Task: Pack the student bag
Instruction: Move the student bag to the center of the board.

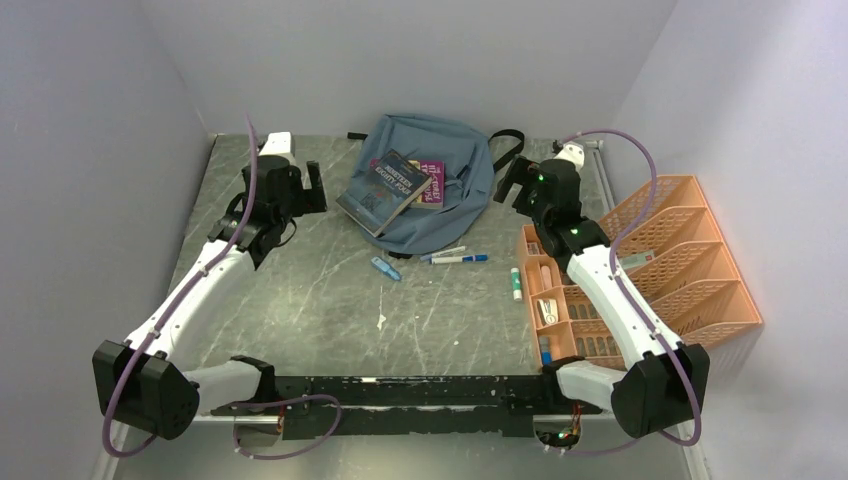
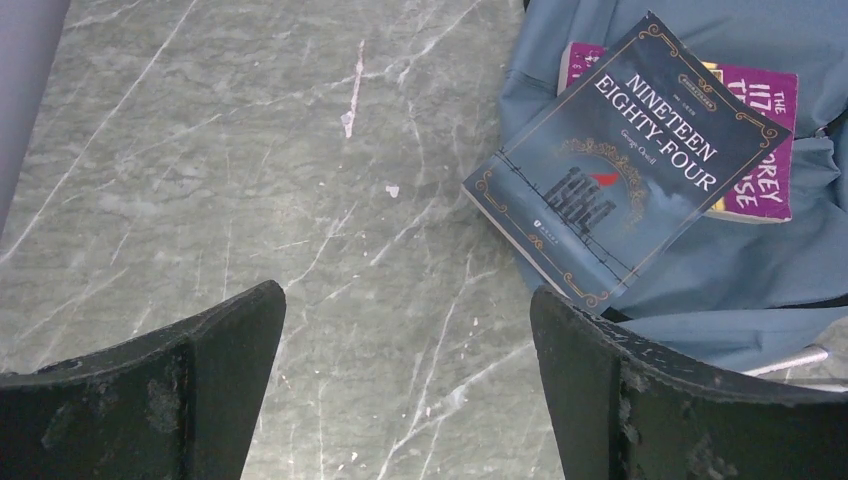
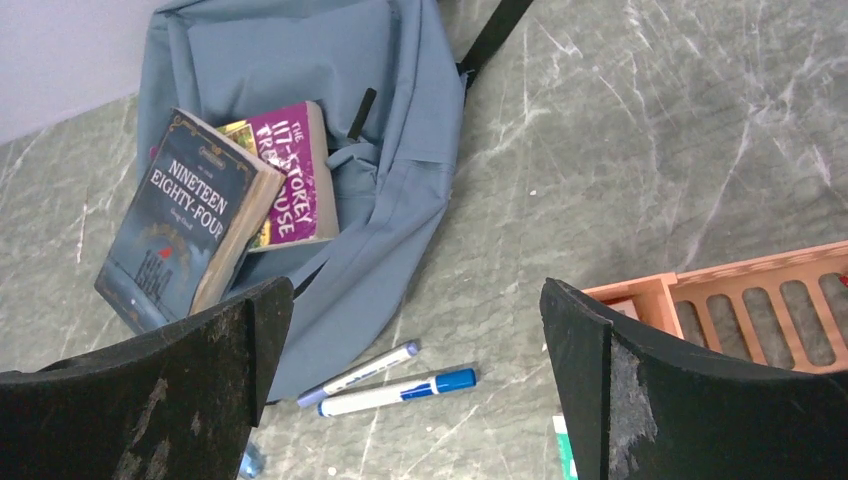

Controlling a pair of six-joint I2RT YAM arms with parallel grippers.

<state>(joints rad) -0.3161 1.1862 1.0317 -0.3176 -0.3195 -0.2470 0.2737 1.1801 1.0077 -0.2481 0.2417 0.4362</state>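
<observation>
Far left: black two-finger left gripper (image 1: 300,190), jaws spread wide, nothing held, hovering over bare grey marble-pattern table (image 1: 330,300), just beside the bag's left edge. Centre, at the far end of the table: soft grey-blue fabric student bag (image 1: 455,150) lying flat, with dark blue "Nineteen Eighty-Four" paperback (image 1: 385,192) on top, overhanging the bag's left edge and overlapping a purple paperback (image 1: 433,190). Cannot tell whether the bag mouth is unzipped. Near the bag's front edge: two white markers with blue caps (image 1: 455,256) on the table. Right of the bag: black two-finger right gripper (image 1: 510,185), likewise released and empty; beyond it an orange plastic mesh rack (image 1: 690,260). Likely step: getting the books inside. Suggest pinning or lifting the mouth fabric with the right claw, then pinching the dark book by its overhanging corner with the left. Grip one book only, slide low, avoid dragging the purple one.
</observation>
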